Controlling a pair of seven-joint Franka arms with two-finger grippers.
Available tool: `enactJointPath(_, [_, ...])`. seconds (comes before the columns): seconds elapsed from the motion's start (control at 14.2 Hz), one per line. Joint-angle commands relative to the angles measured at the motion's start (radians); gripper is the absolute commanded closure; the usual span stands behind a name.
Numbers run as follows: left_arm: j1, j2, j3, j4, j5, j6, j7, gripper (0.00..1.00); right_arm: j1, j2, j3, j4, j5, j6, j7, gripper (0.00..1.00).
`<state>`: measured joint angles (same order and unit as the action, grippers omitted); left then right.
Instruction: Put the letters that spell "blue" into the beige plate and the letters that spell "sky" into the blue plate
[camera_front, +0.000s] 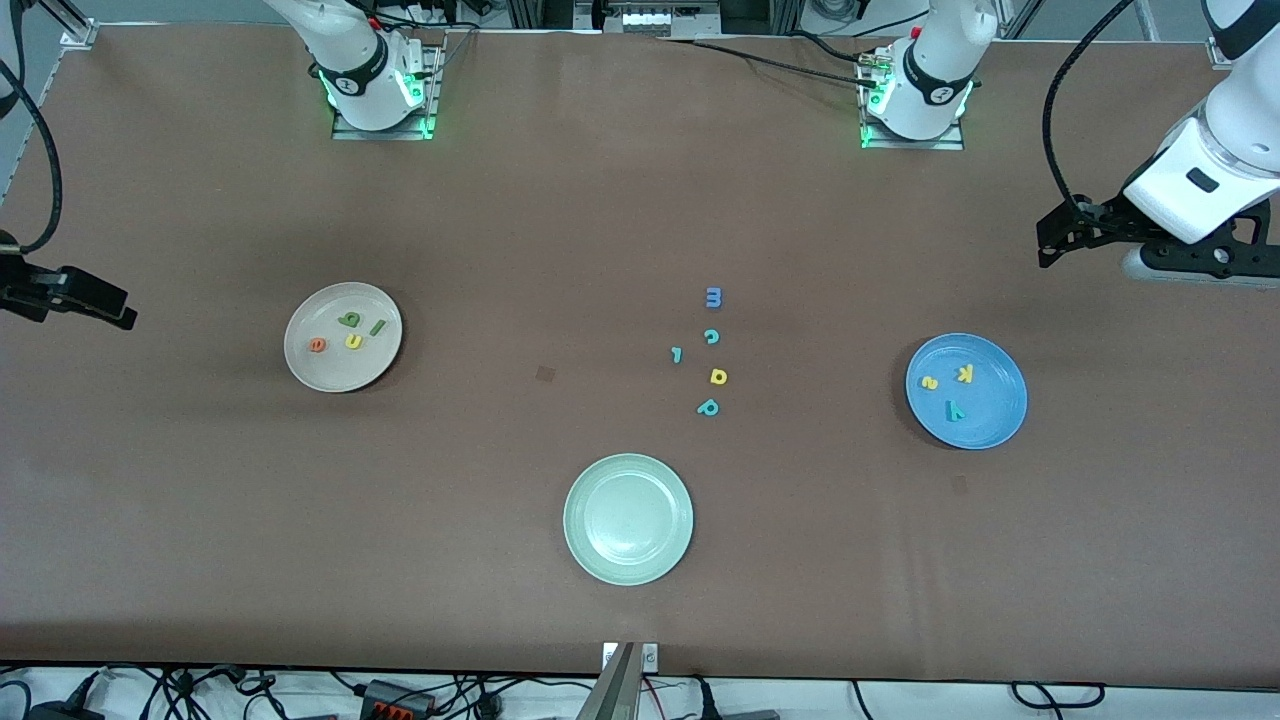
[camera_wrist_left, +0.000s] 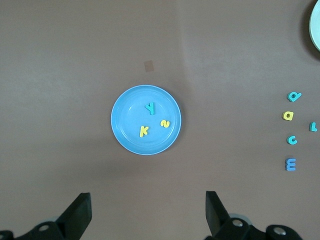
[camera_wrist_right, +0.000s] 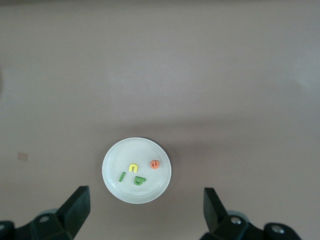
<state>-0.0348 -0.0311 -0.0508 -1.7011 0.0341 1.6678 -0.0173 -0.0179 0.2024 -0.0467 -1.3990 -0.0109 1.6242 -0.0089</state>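
The beige plate (camera_front: 343, 337) sits at the middle left of the front view, round and smooth, with a plain cream surface, and in it lie four tiny letters: the green "b" (camera_front: 349, 319), the dark green "l" (camera_front: 377, 327) that is only a straight bar, the yellow "u" (camera_front: 354, 342) and the orange "e" (camera_front: 318, 345), close together but apart from each other. The blue plate (camera_front: 966, 390) is at the middle right of this view, bright and glossy, and holds the yellow "s" (camera_front: 929, 382), the yellow "k" (camera_front: 965, 374) and the teal "y" (camera_front: 956, 410). The letters look like flat matte pieces. Between the two plates, near the centre of the frame, five loose letters (camera_front: 709, 352) stay on the brown table (camera_front: 200, 520), and a pale green plate (camera_front: 628, 518) with faint rings stands in the lower middle. The left gripper (camera_wrist_left: 148, 212) hangs high over the table beside the blue plate, at the right edge of the front view, with its fingers spread wide and nothing between them. The right gripper (camera_wrist_right: 146, 210) hangs at the left edge of the front view, over the table beside the beige plate, also wide open and empty; there it is partly cut off by the frame. In the wrist views only the dark finger tips show at the lower edge.
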Motion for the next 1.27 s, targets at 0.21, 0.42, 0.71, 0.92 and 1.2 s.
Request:
enactJointPath(0.21, [-0.004, -0.006, -0.001, 0.014, -0.002, -0.013, 0.005, 0.0, -0.004, -0.112, 0.011, -0.15, -0.021, 0.008, -0.022, 0.0])
enactJointPath(0.42, [-0.004, -0.004, -0.001, 0.014, -0.002, -0.013, 0.005, 0.0, -0.013, -0.201, 0.01, -0.286, -0.017, 0.071, -0.017, 0.0])
enactJointPath(0.71, [-0.004, -0.004, -0.001, 0.014, -0.002, -0.01, 0.005, 0.0, -0.016, -0.212, 0.01, -0.296, -0.011, 0.055, -0.031, 0.0])
enactJointPath(0.92, [-0.004, -0.003, -0.001, 0.014, -0.002, -0.01, 0.005, 0.0, -0.016, -0.213, 0.011, -0.298, -0.015, 0.036, -0.046, 0.0])
enactJointPath(1.2, [-0.004, 0.002, -0.001, 0.024, -0.002, -0.008, 0.005, 0.0, -0.013, -0.215, 0.014, -0.296, -0.012, 0.046, -0.039, 0.0])
